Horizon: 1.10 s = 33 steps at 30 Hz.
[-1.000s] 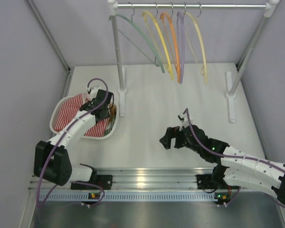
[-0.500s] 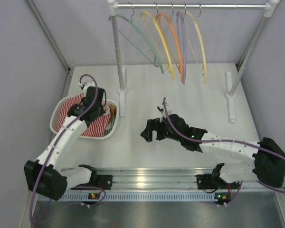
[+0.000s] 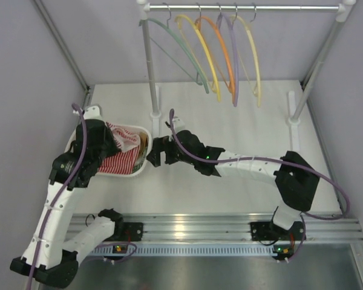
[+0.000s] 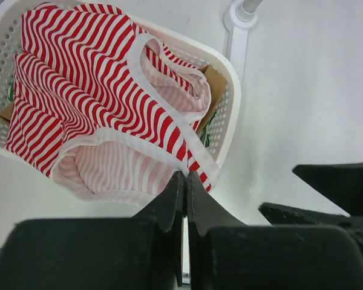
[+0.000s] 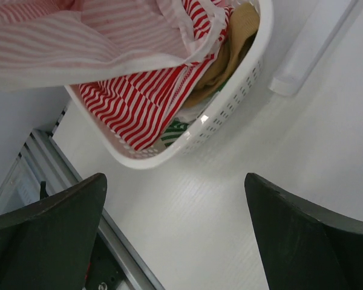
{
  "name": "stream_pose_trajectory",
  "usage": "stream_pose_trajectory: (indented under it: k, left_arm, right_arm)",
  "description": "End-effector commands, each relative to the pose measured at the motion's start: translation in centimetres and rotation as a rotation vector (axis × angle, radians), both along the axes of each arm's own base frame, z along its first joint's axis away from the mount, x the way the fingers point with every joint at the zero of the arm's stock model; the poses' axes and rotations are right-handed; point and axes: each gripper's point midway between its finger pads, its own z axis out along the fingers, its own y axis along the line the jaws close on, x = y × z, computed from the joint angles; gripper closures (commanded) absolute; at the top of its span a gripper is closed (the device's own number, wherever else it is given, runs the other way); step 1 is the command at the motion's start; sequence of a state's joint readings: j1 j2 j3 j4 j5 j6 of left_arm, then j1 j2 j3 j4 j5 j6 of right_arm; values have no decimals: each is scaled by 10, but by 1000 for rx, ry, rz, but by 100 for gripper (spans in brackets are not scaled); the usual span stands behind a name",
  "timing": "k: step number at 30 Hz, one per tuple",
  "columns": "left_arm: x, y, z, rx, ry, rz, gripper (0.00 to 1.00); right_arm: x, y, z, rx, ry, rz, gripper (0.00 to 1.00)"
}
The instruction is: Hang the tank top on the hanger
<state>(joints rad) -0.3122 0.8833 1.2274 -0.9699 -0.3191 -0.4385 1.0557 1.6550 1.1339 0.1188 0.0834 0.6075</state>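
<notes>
The red-and-white striped tank top lies mostly in a white perforated basket, one part drawn up out of it. My left gripper is shut on its white trim, above the basket's near side; from above it shows at the left gripper over the tank top. My right gripper stands wide open over bare table just right of the basket, nothing between its fingers. The pale cream hanger hangs rightmost on the rail.
A green, a golden-yellow, an orange and a purple hanger share the rail. A tan garment and a green-striped one lie under the tank top. The rack's left post stands just right of the basket. An aluminium rail runs along the near edge.
My left gripper shut on the tank top's trim and drew back and up with it. My right arm swept left across the table to the basket's right side.
</notes>
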Motion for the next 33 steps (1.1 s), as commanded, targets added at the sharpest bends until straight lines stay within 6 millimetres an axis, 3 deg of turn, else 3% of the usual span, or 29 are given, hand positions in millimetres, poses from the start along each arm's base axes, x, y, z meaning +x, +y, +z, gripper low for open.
stream_pose_trajectory:
  k: [1, 6, 16, 25, 29, 33]
  left_arm:
    - [-15, -2, 19, -26, -29, -37, 100]
    - [-26, 0, 35, -43, -71, -49, 100]
    - [-38, 0, 32, -67, -72, -57, 100]
    - [-48, 1, 28, -80, -66, -54, 100]
    - [-53, 4, 28, -81, -69, -46, 100]
    - [-55, 4, 28, -87, -72, -48, 100]
  right_arm:
    - [6, 33, 33, 97, -45, 14, 4]
    - [21, 55, 33, 80, -40, -3, 7]
    - [47, 85, 18, 17, 10, -69, 14]
    - [61, 92, -2, -83, 56, -132, 24]
    - [59, 93, -19, -120, 83, -128, 29]
    - [54, 96, -21, -118, 94, -120, 30]
